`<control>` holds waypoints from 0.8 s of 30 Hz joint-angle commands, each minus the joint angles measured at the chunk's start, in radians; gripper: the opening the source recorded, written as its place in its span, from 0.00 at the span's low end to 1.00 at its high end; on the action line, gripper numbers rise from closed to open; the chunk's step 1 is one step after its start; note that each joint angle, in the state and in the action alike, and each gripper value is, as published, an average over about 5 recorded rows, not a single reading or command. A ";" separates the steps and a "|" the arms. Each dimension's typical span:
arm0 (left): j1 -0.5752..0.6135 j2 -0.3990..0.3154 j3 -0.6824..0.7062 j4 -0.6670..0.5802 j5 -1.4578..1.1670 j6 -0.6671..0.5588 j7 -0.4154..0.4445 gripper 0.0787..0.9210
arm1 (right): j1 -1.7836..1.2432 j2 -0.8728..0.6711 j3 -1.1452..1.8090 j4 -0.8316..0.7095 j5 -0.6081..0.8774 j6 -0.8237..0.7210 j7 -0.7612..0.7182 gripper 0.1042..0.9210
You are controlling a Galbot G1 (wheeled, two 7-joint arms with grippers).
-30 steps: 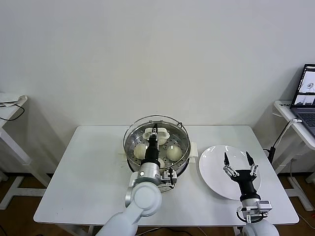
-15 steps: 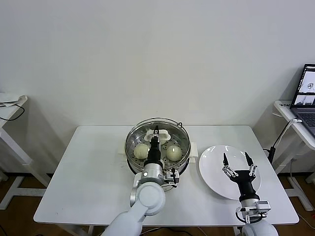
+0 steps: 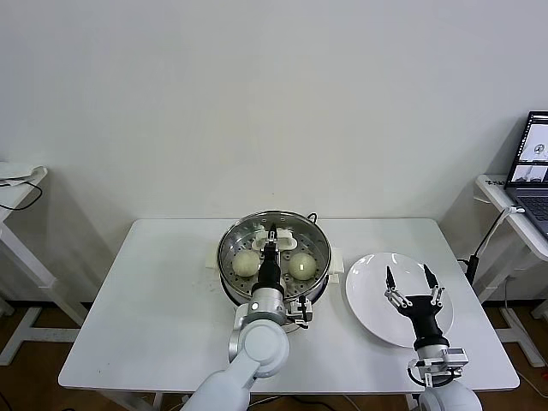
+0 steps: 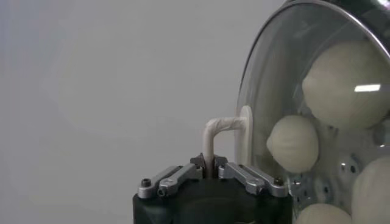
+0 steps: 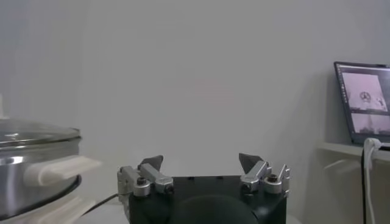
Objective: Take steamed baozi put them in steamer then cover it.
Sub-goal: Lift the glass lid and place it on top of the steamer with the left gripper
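From the head camera, the round clear glass cover with a metal rim [image 3: 274,253] lies flat on the shiny round stainless-steel steamer [image 3: 233,288] at the middle of the white tabletop [image 3: 154,308], cream-white pleated baozi [image 3: 246,263] visible beneath it, while the left gripper [image 3: 271,236] is clamped on its white rectangular handle [image 3: 282,237], whose long axis runs left to right. The left wrist camera shows that gripper [image 4: 211,163] pinching the handle [image 4: 220,131] tight, with baozi [image 4: 293,143] behind the glass. In the head view the right gripper [image 5: 202,162] is spread wide and empty, hovering over the flat round white plate [image 3: 368,282] right of the steamer [image 5: 36,164].

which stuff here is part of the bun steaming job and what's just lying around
Part of the job:
- steamed baozi in the steamer
- cover, held by its handle in the left gripper

Lying about:
- white plate, bare, under the open right gripper
- laptop on the side table
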 commanded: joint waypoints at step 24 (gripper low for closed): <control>0.016 -0.008 -0.011 0.004 0.040 -0.039 -0.010 0.13 | 0.003 -0.007 -0.003 -0.003 -0.004 -0.001 -0.006 0.88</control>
